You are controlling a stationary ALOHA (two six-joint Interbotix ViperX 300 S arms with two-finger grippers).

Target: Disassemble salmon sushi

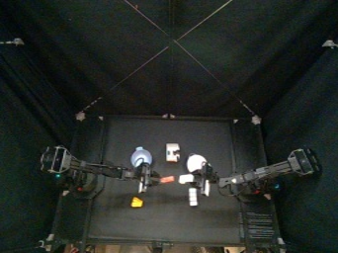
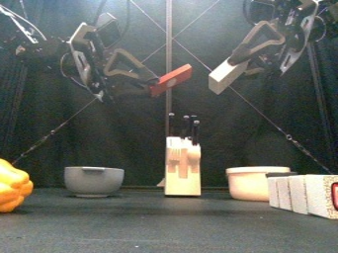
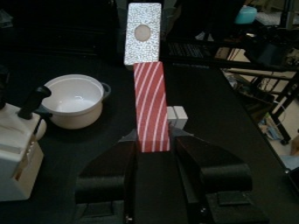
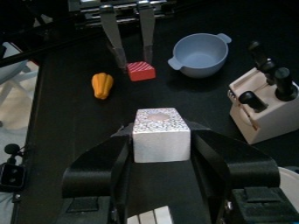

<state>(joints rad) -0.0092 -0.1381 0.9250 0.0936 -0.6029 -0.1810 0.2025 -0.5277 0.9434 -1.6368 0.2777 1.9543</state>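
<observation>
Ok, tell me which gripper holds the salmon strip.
The left gripper: it clamps the red striped salmon strip; the right gripper holds the white rice block.

Two black jointed arms, matte black pincers (image 3: 149, 171) (image 4: 162, 166) — broad, rounded jaws, thin cables trailing

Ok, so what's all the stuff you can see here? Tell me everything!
salmon strip: one, orange-red with stripes, up in the air, held by the left pincer
rice block: one, white, up in the air, held by the right pincer
knife block: one, white with dark handles, middle of the table
grey bowl: one, left of the knife block
white bowl: one, right of the knife block
yellow-orange piece: one, front left
white boxes: a few, front right edge
table: one, black
left pincer: black, shut on the strip
right pincer: black, shut on the rice
</observation>
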